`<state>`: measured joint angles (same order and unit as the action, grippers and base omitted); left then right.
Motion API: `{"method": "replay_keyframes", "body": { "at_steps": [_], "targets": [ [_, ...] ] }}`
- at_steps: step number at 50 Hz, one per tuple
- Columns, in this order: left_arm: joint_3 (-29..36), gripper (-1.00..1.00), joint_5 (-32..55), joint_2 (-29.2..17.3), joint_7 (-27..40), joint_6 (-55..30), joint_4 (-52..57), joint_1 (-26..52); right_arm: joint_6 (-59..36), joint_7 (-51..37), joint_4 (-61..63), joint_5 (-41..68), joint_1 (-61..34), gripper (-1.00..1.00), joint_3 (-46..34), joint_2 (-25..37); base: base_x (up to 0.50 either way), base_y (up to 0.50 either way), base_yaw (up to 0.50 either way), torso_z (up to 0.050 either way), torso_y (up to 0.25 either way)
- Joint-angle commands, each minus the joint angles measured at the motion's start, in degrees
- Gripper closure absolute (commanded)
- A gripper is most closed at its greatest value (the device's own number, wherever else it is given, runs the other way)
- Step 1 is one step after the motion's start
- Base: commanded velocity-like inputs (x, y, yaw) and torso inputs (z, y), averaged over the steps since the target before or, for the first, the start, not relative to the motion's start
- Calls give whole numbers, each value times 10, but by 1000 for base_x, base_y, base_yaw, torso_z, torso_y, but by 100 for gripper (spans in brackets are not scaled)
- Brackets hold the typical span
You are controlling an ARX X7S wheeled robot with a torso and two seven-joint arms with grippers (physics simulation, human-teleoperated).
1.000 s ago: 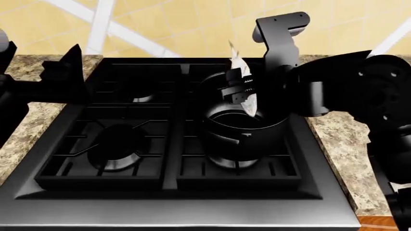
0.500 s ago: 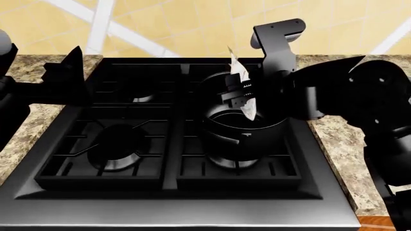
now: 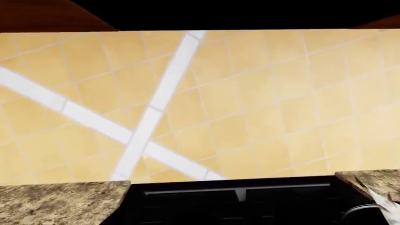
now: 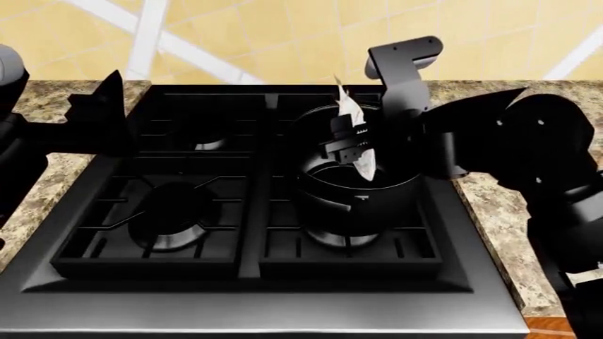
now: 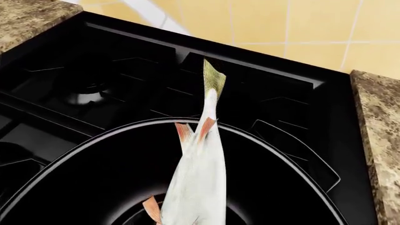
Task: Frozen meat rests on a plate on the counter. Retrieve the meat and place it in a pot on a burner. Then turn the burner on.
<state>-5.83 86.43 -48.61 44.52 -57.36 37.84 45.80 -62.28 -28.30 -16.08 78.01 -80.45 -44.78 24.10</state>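
Now | right gripper (image 4: pixel 354 145) pinching frozen meat (image 4: pixel 356 134) (pale, fish-shaped, pointed) | over glossy black pot (image 4: pixel 358 201) | left gripper empty

Head view: high and forward-down over the stove (image 4: pixel 254 212), whole cooktop in frame, both arms entering from the sides, tiled wall (image 4: pixel 264 35) at top.

Left wrist view: low at worktop level, facing the tiled wall (image 3: pixel 250 103) nearly level; only the stove's back edge (image 3: pixel 231 197), the counter (image 3: pixel 56 201) and part of the pot and fish show.

Right wrist view: close above the pot (image 5: pixel 93 187), looking steeply down into it along the fish (image 5: pixel 200 183).

Shared: stove, counter and wall in all three.
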Motion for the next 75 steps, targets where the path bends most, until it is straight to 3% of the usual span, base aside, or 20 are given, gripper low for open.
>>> {"method": "replay_keyframes", "body": {
  "at_steps": [1, 13, 14, 41, 61, 75],
  "targets": [
    [2, -100, -6, -1, -2, 2, -2, -5, 10, 23, -18, -26, -2, 100, -11, -6, 0, 0, 0, 0, 0],
    [6, -100, -7, -1, -2, 4, -3, -2, 12, 23, -18, -28, -4, 100, -12, -3, 0, 0, 0, 1, 0],
    [6, -100, -6, -1, -1, 4, -3, -2, 12, 23, -16, -29, -4, -100, -12, -2, 0, 0, 0, 0, 0],
    [11, -100, 67, -21, 55, 0, 14, 34, 12, -4, 32, -12, -11, -100, 4, 17, 0, 0, 0, 0, 0],
    [40, -100, 83, -13, 67, -4, 21, 69, 71, -245, 303, 146, 10, -100, 174, 116, 0, 0, 0, 0, 0],
    [51, -100, 70, -8, 61, -5, 22, 74, 103, -294, 376, 148, 38, -100, 213, 156, -15, 0, 0, 0, 0]
  ]
}}
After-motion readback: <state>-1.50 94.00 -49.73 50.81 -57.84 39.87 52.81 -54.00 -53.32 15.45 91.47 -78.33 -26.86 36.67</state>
